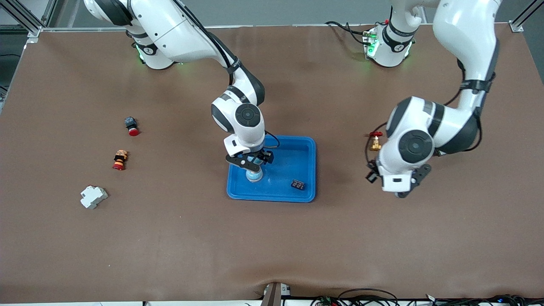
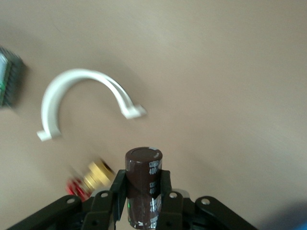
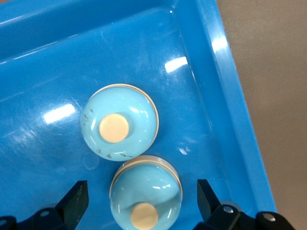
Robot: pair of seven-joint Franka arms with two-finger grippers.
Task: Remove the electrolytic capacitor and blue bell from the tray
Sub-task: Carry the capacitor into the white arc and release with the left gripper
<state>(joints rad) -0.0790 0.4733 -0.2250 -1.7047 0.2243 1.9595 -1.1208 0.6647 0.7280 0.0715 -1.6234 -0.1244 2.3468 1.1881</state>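
A light-blue bell point(image 1: 254, 174) with a beige button sits in the blue tray point(image 1: 304, 146). My right gripper point(image 1: 253, 162) is right above it, open. In the right wrist view the bell point(image 3: 146, 194) lies between the two black fingers point(image 3: 76, 199) with a gap on each side. A second like light-blue dome point(image 3: 120, 127) shows beside it. My left gripper point(image 1: 402, 193) is up over bare table at the left arm's end, shut on a dark brown capacitor point(image 2: 143, 184) that stands upright between its fingers. The capacitor is hidden in the front view.
A small black part point(image 1: 298, 185) lies in the tray. A brass valve with a red handle point(image 1: 375, 141) stands near the left gripper, and a white curved clip point(image 2: 81, 96) lies under it. A red-black button point(image 1: 131, 126), an orange-red part point(image 1: 120, 160) and a white block point(image 1: 93, 196) lie toward the right arm's end.
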